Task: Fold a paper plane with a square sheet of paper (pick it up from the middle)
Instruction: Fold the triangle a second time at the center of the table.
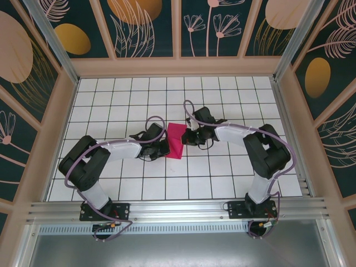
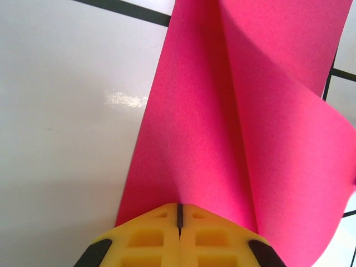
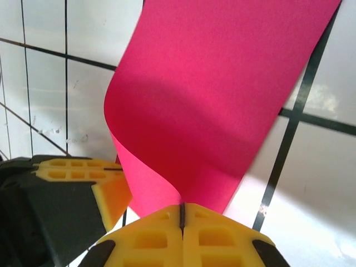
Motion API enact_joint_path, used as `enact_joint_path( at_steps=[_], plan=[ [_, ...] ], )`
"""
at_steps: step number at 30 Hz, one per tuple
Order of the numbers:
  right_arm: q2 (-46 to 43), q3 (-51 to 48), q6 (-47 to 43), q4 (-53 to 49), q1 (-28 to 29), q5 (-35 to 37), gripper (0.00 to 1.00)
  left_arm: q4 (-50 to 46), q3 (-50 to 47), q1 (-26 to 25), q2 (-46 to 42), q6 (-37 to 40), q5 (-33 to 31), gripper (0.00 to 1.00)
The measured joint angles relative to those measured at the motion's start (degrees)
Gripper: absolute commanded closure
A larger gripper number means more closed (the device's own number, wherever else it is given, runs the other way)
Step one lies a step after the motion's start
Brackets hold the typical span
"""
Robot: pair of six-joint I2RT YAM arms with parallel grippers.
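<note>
The magenta square sheet of paper (image 1: 177,140) sits curled at the middle of the white gridded surface (image 1: 222,183), held from both sides. The left claw (image 2: 179,216), yellow tips pressed together, holds the sheet down inside its left edge. The right claw (image 3: 182,214), likewise clamped, pinches the sheet's right edge, where the paper bows upward in a loose curve.

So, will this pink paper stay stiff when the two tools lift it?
Likely floppy: the paper curls softly between the left tool and right tool. Thin, so probably light, and it may crease or tear if they pull apart.
</note>
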Motion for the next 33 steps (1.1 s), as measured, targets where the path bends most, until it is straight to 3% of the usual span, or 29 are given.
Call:
enact_joint_path(
  at_steps=[17,24,33],
  plan=[
    [4.50,1.62,-1.73,-0.11,-0.98,0.44,1.00,-1.05,1.05,0.00,-0.59,2.19,1.81,0.93],
    [4.74,1.66,-2.36,-0.11,-1.09,0.46,1.00,9.53,0.22,0.00,-5.90,1.29,5.92,0.95],
    [4.76,1.66,-2.56,-0.11,-1.46,1.29,1.00,17.92,-1.77,0.00,-2.40,-1.81,8.96,0.96]
  ],
)
